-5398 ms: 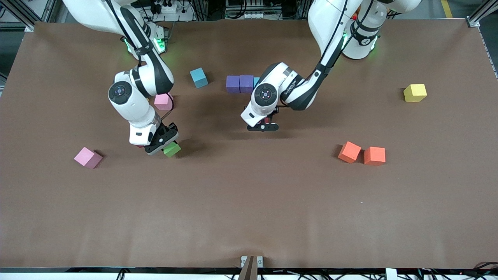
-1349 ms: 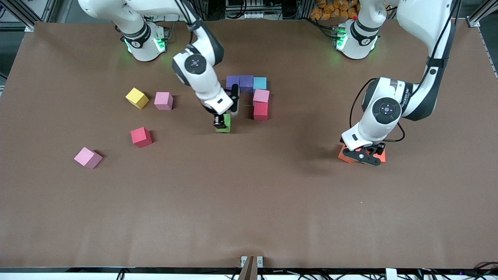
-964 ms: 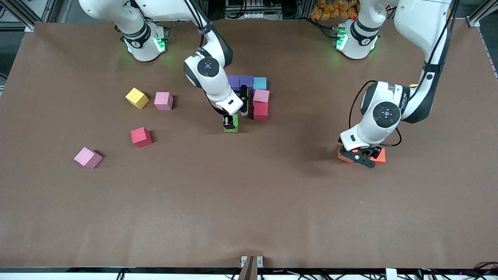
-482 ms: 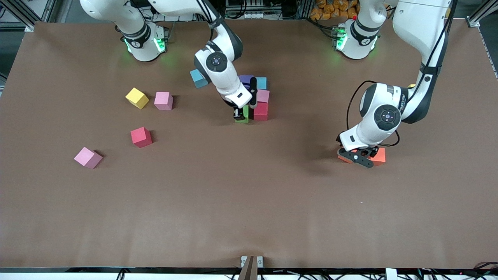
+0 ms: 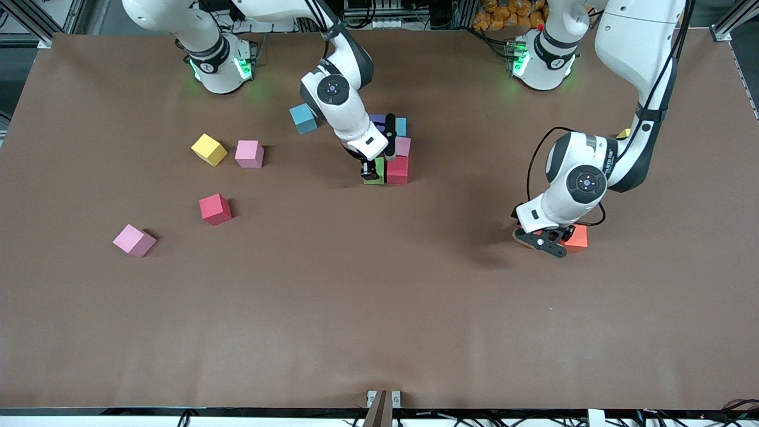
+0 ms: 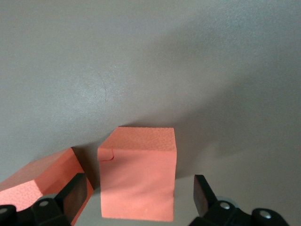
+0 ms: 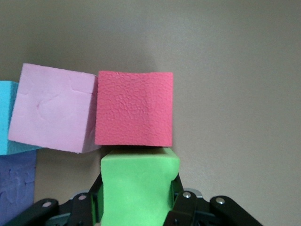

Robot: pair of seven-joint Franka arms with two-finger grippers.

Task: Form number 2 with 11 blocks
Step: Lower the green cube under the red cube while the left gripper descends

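Right end effector (image 5: 369, 173) clamping the green block (image 5: 376, 178), setting it against the red block (image 5: 396, 169) in the half-built 2 (image 5: 391, 145) at the table's (image 5: 379, 308) 12 o'clock. Risking a shove to red and pink (image 5: 402, 146) if pressed in crooked. Left end effector (image 5: 542, 242) gaping, straddling an orange block (image 6: 137, 179) at 3 o'clock; possibly nudging its orange twin (image 6: 40, 174) just beside.

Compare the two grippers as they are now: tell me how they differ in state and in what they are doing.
The right gripper is shut on the green block, pressing it against the red block; the left gripper is open, holding nothing. The left gripper straddles an orange block toward the left arm's end of the table; the right gripper works at the partly built digit. Both are low at the tabletop.
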